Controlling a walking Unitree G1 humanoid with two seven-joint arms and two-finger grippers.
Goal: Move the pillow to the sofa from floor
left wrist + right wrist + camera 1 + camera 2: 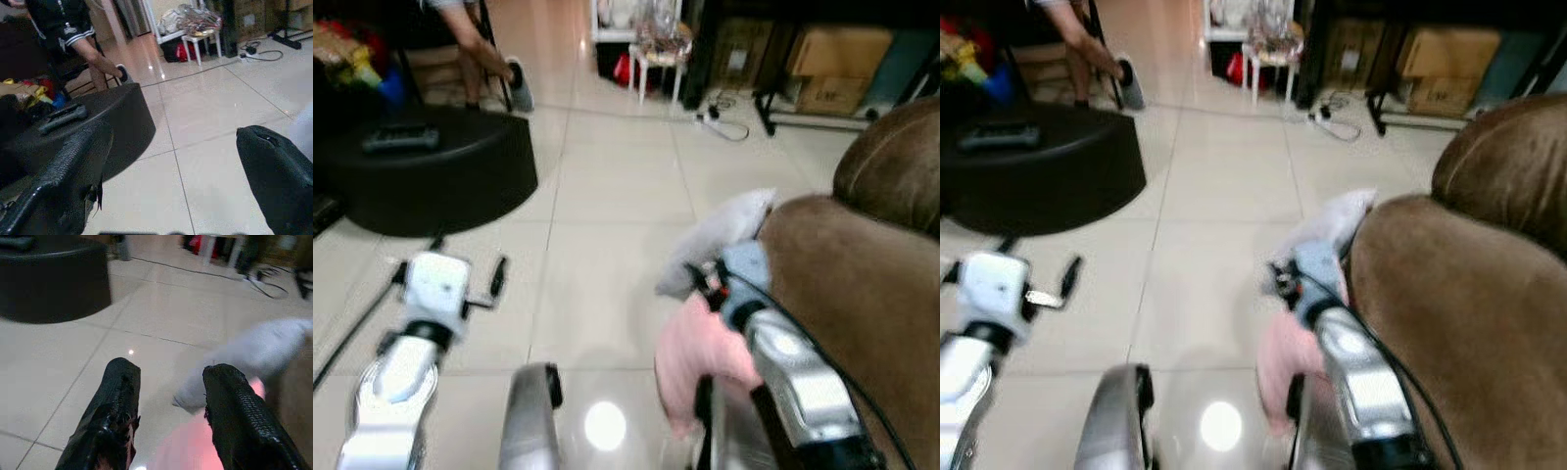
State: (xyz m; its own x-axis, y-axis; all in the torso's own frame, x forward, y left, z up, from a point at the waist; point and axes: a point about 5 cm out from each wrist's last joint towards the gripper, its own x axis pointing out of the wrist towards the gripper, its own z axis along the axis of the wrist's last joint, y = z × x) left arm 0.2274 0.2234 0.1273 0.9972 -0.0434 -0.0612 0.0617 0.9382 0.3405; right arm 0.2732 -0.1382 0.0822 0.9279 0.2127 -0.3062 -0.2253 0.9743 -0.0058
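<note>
Two pillows, one pale grey (pixel 724 233) and one pink (pixel 697 360), stand up against the arm of the brown sofa (pixel 862 313). My right gripper (pixel 705 279) hovers right at their near side. In the right wrist view its two black fingers (pixel 120 401) stand apart, with the pink pillow (pixel 186 445) low between them and the grey one (pixel 254 357) beyond. I cannot tell whether they touch either pillow. My left gripper (pixel 450 262) hangs open over bare floor tiles to the left, nothing between its fingers (pixel 73 166).
A low round black ottoman (pixel 431 176) with a remote (pixel 401 137) on it sits at the far left. Behind it sits a person (pixel 484 49). A white stool (pixel 656 59), a power strip with cable (pixel 715 122) and cardboard boxes (pixel 832 69) are at the back.
</note>
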